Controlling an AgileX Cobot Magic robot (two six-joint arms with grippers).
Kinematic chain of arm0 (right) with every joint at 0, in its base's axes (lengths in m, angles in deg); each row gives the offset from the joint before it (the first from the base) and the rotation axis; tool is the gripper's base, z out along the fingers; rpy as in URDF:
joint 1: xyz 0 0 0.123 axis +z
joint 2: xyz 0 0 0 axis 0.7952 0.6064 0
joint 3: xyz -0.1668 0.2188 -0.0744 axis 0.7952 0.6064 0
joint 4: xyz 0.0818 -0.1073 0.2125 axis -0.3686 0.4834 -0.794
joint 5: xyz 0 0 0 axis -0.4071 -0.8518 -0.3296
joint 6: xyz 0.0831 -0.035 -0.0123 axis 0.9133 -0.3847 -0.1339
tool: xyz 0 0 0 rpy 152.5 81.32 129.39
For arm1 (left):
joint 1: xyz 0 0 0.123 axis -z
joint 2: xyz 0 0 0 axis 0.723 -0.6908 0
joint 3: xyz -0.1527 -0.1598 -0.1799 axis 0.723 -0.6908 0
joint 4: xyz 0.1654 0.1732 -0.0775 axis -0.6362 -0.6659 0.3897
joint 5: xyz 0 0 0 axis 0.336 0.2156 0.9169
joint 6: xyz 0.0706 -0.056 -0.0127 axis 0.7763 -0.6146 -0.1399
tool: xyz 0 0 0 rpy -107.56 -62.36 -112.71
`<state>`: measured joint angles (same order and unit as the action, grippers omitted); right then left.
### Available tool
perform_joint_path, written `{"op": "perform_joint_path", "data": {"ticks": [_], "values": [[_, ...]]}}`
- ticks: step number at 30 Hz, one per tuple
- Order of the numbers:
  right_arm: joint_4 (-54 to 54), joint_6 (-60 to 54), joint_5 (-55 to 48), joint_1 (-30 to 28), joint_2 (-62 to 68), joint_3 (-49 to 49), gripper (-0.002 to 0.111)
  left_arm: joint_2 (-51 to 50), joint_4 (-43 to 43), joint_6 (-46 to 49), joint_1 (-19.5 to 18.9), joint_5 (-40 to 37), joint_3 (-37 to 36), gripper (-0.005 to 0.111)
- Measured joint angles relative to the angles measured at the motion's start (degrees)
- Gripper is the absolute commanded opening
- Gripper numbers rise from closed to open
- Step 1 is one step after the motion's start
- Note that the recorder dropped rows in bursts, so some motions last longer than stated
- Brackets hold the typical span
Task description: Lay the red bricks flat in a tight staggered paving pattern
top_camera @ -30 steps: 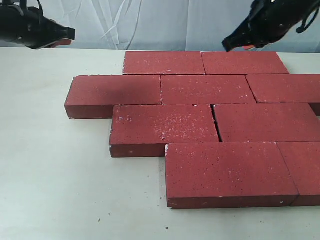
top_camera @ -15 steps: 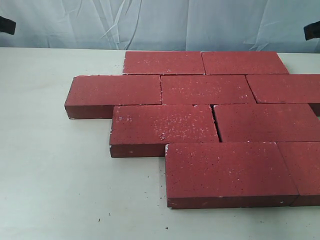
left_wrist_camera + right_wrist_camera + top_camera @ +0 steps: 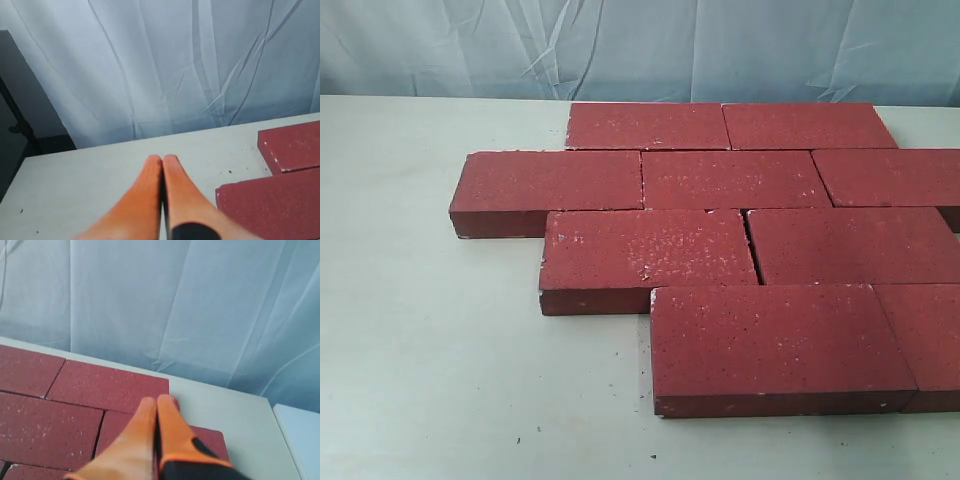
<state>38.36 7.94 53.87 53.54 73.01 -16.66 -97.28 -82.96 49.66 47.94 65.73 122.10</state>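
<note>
The left end effector (image 3: 162, 162) has its two orange fingers pressed fully together and holds nothing. It hangs above the bare off-white surface (image 3: 75, 190), just beside the edge of the paving. The right end effector (image 3: 156, 402) is likewise fully closed and empty, poised over a corner of the paving near the pale blue fabric backdrop (image 3: 200, 300). Neither appears in the exterior view.

There, the dark red, grainy rectangular paving bricks (image 3: 735, 180) lie flat in four staggered rows, spreading from the centre toward 3 o'clock and past the frame edge. We judge the pattern essentially laid, with only tightening left. One seam (image 3: 751, 245) in the third row shows a thin dark wedge.

To close it, we would set shut fingers against the free end face of the third-row brick (image 3: 645, 250) at the seam's 9 o'clock. We would then push toward 3 o'clock, low and square, so it slides without pivoting. We would stop on contact, since overpushing could shift neighbouring rows.
</note>
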Motion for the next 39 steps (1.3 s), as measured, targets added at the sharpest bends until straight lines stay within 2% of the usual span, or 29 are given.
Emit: {"op": "perform_joint_path", "data": {"ticks": [8, 12, 18, 30, 34, 39], "values": [[0.00, 0.00, 11.53, 0.00, -12.00, 11.76, -0.001, 11.69, 1.98, 0.00, 0.00, 7.46, -10.24, 0.000], [0.00, 0.00, 15.31, 0.00, -17.63, 16.02, -0.001, 17.79, 4.52, -0.16, 0.00, 8.42, -13.73, 0.000], [0.00, 0.00, 16.07, 0.00, -23.77, 17.04, -0.001, 24.07, 8.91, -0.24, 0.00, 5.30, -14.95, 0.000], [-6.51, 1.30, 10.06, 0.00, -34.54, 17.16, -0.001, 33.81, 11.03, -0.37, 0.00, -3.61, -15.33, 0.000], [-7.17, 1.30, 9.95, 0.00, -35.41, 19.05, -0.001, 36.89, 11.71, -0.37, 0.00, -3.59, -17.47, 0.000], [-7.17, 1.30, 10.42, 0.00, -35.41, 22.44, -0.001, 37.58, 14.08, -0.48, 0.00, 0.27, -21.05, 0.000]]}}
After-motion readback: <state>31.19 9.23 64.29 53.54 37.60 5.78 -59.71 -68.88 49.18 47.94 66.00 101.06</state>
